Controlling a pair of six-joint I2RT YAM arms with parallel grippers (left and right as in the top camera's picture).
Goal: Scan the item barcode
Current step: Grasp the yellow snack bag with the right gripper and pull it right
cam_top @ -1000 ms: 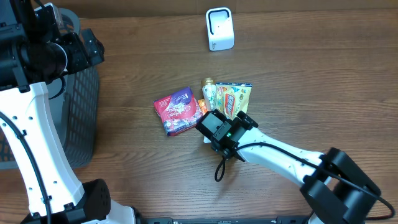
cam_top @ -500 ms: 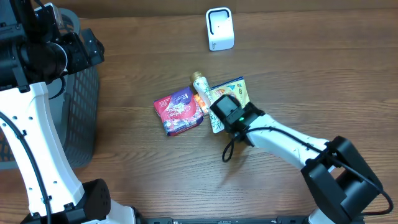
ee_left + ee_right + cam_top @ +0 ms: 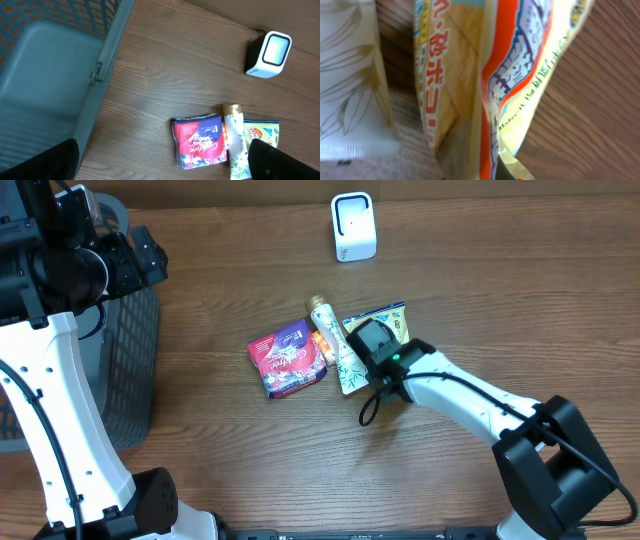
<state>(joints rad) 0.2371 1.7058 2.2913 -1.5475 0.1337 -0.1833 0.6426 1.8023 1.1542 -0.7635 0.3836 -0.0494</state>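
A yellow and orange snack packet (image 3: 388, 318) lies at the table's middle beside a white tube with a gold cap (image 3: 332, 340) and a red packet (image 3: 288, 358). My right gripper (image 3: 372, 345) is over the snack packet and shut on its edge. In the right wrist view the crumpled snack packet (image 3: 510, 75) fills the frame and is pinched at my right gripper (image 3: 495, 171), with the tube (image 3: 350, 90) to the left. The white barcode scanner (image 3: 353, 226) stands at the back. My left gripper (image 3: 162, 167) hangs open high at the left, holding nothing.
A grey mesh basket (image 3: 130, 360) stands at the table's left edge, below my left arm. The right arm's black cable loop (image 3: 368, 412) hangs just above the wood near the packets.
My right gripper moved toward the back onto the snack packet and went from open to shut on it. The packet and tube were nudged and turned. The left arm stayed still.
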